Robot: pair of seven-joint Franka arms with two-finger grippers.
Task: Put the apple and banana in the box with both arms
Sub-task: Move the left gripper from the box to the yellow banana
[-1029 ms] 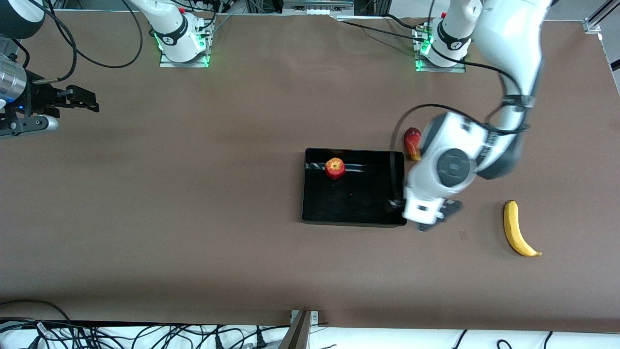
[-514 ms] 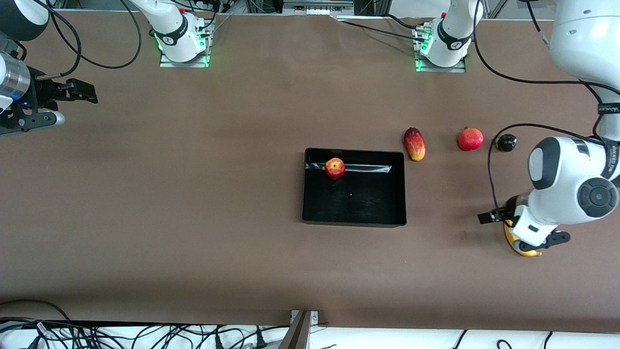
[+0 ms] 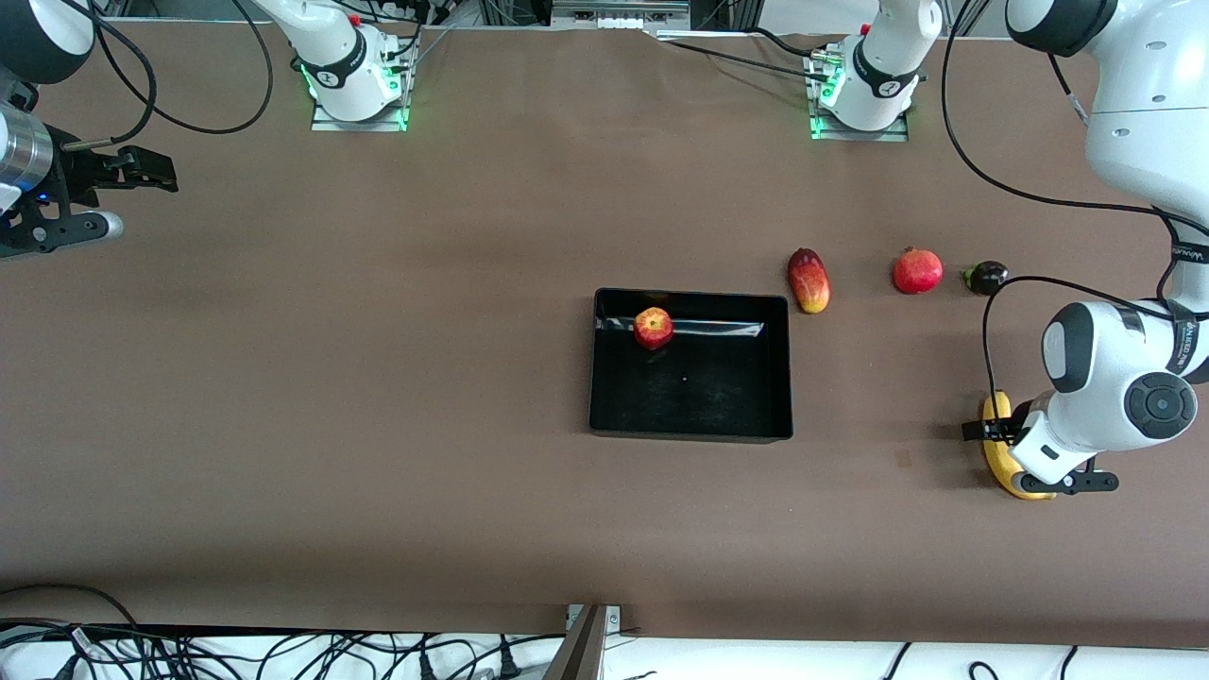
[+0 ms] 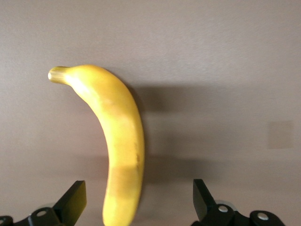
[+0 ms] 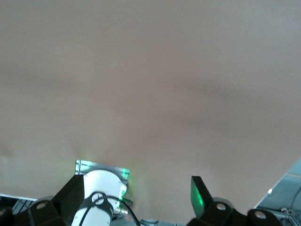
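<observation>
**Operator:** Two grippers need reporting. Begin at the right arm's end of the table.

**Technician:** The right arm's black two-finger gripper [image 3: 151,170] hangs over bare brown table surface [image 3: 378,378], well apart from every fruit; this arm waits. Its fingers [image 5: 75,195] stand wide apart with nothing between them.

**Operator:** Location of the task items relative to it?

**Technician:** Toward the left arm's end from that gripper lies the black rectangular open-topped plastic box [image 3: 604,416]. The small round red apple with yellow streaks [image 3: 654,328] rests inside it, near the wall on the robots' side.

**Operator:** Items past the box?

**Technician:** An elongated red-yellow mango [image 3: 808,280] lies just beside the box corner. A round red crowned pomegranate [image 3: 917,271] and a small dark round fruit [image 3: 988,278] continue that row.

**Operator:** Left gripper?

**Technician:** The left arm's black gripper [image 4: 138,202] sits directly over the long curved yellow banana [image 4: 120,141], nearer the front camera than the fruit row. Its fingers [image 4: 73,202] are spread wide, one on each side of the banana; contact cannot be confirmed. The banana lies on the table, outside the box.
</observation>
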